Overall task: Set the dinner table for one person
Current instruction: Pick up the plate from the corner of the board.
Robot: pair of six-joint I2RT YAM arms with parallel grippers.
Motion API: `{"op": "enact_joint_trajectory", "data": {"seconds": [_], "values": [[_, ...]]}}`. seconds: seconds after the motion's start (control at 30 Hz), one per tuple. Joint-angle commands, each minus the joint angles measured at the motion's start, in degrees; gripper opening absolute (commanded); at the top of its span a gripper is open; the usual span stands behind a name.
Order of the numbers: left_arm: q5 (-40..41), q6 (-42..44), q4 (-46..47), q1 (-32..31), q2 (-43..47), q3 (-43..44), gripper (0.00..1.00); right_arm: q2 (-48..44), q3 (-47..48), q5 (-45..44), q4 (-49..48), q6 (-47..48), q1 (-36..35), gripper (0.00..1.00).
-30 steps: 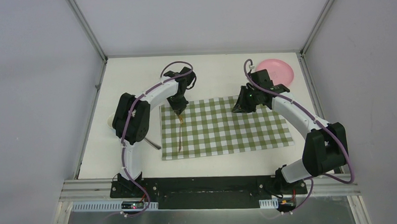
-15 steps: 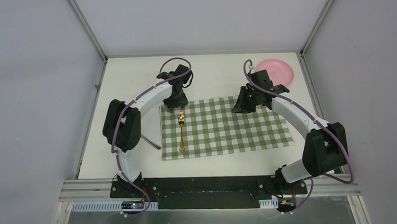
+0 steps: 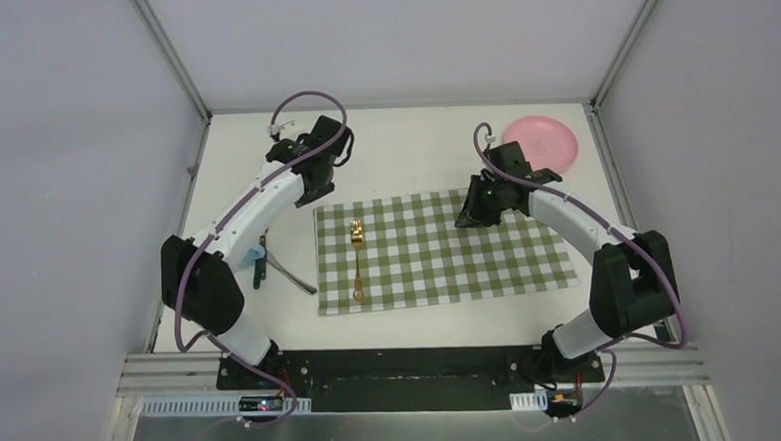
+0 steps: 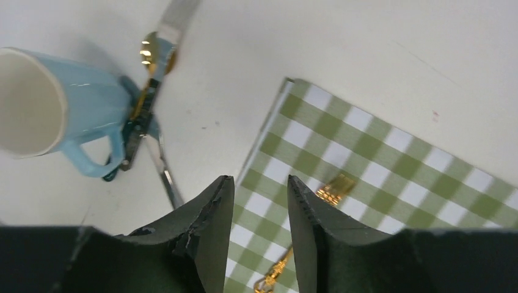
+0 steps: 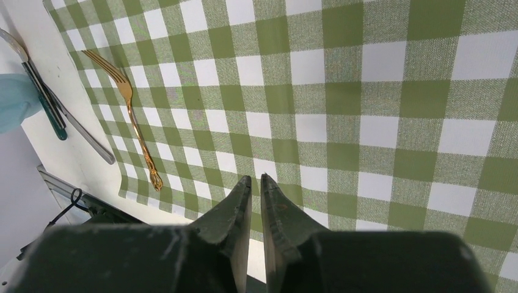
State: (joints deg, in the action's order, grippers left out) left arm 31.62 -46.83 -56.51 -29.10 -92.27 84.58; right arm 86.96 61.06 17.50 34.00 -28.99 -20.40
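Note:
The dinner table is a white top with aluminium rails. A green-and-white checked cloth lies on it. A gold fork lies along the cloth's left side, tines away from me; it also shows in the left wrist view and the right wrist view. My left gripper is open and empty, above the cloth's far left corner. My right gripper is shut and empty, just above the cloth's far middle. A pink plate sits at the far right corner.
A light blue mug stands left of the cloth, partly hidden by my left arm in the top view. A green-handled spoon with a gold bowl and a silver knife lie beside it.
My left gripper let go of the fork, which now lies on the cloth, and drew back to the left. The left elbow swung left, uncovering the mug. The right gripper barely moved.

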Motion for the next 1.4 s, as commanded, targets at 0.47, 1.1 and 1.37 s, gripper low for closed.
{"op": "enact_joint_trajectory", "data": {"seconds": [0.47, 1.1, 1.37], "values": [[3.93, 1.06, -4.70, 12.72, 8.23, -11.25, 0.54, -1.29, -0.32, 1.16, -2.03, 0.56, -0.33, 0.14], [-6.13, 8.28, 1.95, 15.30, 9.62, -12.40, 0.49, 4.53, 9.80, -23.73, 5.69, 2.78, -0.30, 0.13], [-11.12, 9.59, 5.36, 15.22, 10.08, -14.16, 0.48, 11.17, 20.51, -37.33, 7.66, 3.54, 7.55, 0.17]]}}
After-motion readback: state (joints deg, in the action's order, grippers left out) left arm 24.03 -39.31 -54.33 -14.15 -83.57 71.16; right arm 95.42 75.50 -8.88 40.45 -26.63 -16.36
